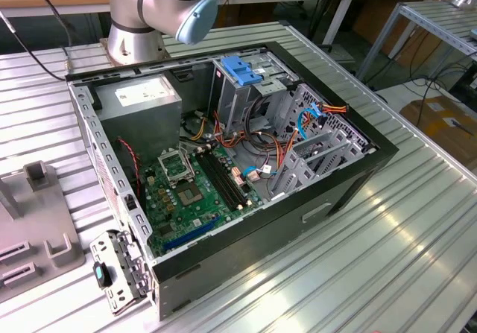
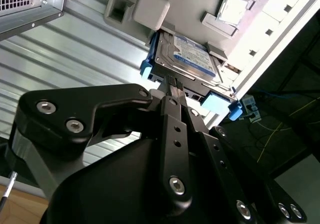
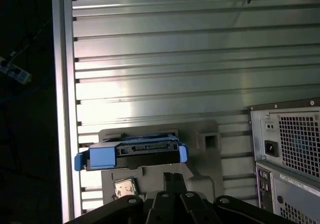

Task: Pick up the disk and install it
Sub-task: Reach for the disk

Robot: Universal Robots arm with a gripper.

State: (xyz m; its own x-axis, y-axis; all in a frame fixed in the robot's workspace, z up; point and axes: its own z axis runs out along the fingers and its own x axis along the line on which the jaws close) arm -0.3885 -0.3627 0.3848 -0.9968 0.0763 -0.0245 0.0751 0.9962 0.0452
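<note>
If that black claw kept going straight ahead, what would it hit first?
Most likely the disk, lying on its grey holder just ahead of the gripper; the gap between them is hard to judge.

In the exterior view the computer case (image 1: 350, 176) is seen lying open from above, yet its inside is crowded by the power supply box (image 1: 141, 98), the grey cage (image 1: 238, 98) with its blue latch (image 1: 242, 68) and loose cables (image 1: 287, 150), and the clearest room is left over the motherboard (image 1: 186, 191). In the first wrist view the disk (image 3: 132, 151) is bordered by bare ribbed table (image 3: 160, 58) on the side away from the gripper (image 3: 172, 179), while the case's rear wall is kept well apart to one side. In the second wrist view the disk's far end is hemmed by a raised block (image 2: 150, 6) of the grey fixture (image 2: 195, 13).
</note>
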